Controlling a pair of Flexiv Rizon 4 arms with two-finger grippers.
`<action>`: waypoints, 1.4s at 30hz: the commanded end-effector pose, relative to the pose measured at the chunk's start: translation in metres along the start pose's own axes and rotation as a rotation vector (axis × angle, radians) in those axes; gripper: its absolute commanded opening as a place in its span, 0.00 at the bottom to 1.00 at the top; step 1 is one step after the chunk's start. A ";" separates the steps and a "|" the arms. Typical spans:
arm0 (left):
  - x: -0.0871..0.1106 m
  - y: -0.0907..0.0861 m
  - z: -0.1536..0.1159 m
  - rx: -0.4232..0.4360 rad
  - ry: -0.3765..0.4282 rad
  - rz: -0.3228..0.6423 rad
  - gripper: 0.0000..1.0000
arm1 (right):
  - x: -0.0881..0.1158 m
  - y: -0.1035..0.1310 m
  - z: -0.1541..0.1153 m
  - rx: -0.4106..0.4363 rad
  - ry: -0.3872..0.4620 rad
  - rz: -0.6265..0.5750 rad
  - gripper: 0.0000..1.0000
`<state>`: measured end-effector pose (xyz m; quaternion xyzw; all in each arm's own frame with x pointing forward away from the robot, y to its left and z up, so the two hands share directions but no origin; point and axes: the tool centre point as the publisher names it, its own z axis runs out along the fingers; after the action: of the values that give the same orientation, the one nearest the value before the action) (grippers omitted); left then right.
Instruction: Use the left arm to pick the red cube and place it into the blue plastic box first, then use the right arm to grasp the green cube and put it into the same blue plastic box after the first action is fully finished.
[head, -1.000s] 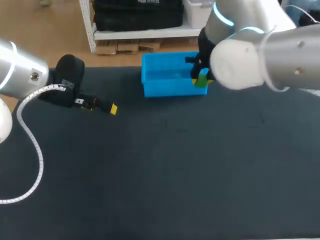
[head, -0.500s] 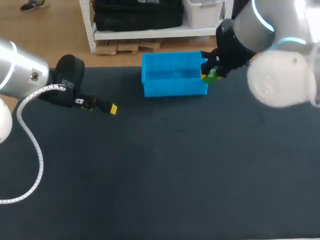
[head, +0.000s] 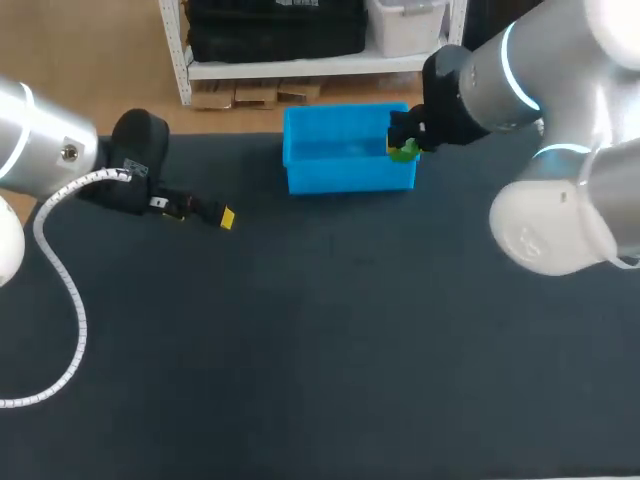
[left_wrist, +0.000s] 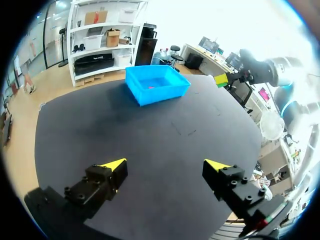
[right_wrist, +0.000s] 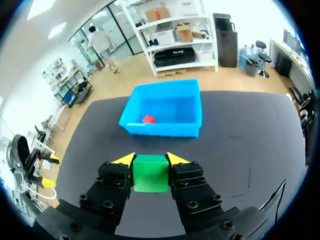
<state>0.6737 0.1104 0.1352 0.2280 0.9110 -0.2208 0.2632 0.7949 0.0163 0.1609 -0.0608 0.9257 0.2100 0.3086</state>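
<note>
Two cubes, two places: the red cube (right_wrist: 148, 119) lies on the floor of the box (right_wrist: 165, 131), close to the long wall that faces the right wrist camera. The green cube (right_wrist: 150, 173) is clamped in the right gripper (right_wrist: 150, 160), a yellow tip flat against each side face, in the air above the table (head: 330, 340). The box stands at the table's far edge, about midway along it, and a broad stretch of dark surface runs from it to the near edge. The left gripper (left_wrist: 165, 164) hangs over the far left part, well apart from the box, its fingers spread wide with nothing between them. The box is smooth blue plastic, rectangular and open-topped, with straight walls and a thin rim. The table top is matte black with a few faint scuffs, and both cubes are plain, flat-coloured and sharp-edged. From the head camera the green cube is only a small patch against the box's right end, half hidden by the black gripper body, and the red cube does not show at all. The right wrist camera tells more — the box lies ahead of the fingers, with a strip of table between it and the green cube. The left wrist view shows the box far ahead, a red speck inside it.
</note>
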 end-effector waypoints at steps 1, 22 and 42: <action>0.001 0.001 -0.001 0.007 -0.006 0.002 1.00 | -0.011 0.002 0.018 0.025 -0.035 0.008 0.00; 0.001 0.001 -0.001 0.007 -0.006 0.002 1.00 | -0.083 -0.007 0.124 0.084 0.082 -0.056 0.00; 0.001 0.001 -0.001 0.007 -0.006 0.002 1.00 | -0.109 -0.011 0.188 0.198 0.324 -0.093 0.00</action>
<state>0.6737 0.1103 0.1353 0.2280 0.9110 -0.2208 0.2632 0.9587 0.0721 0.0977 -0.0961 0.9549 0.1035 0.2612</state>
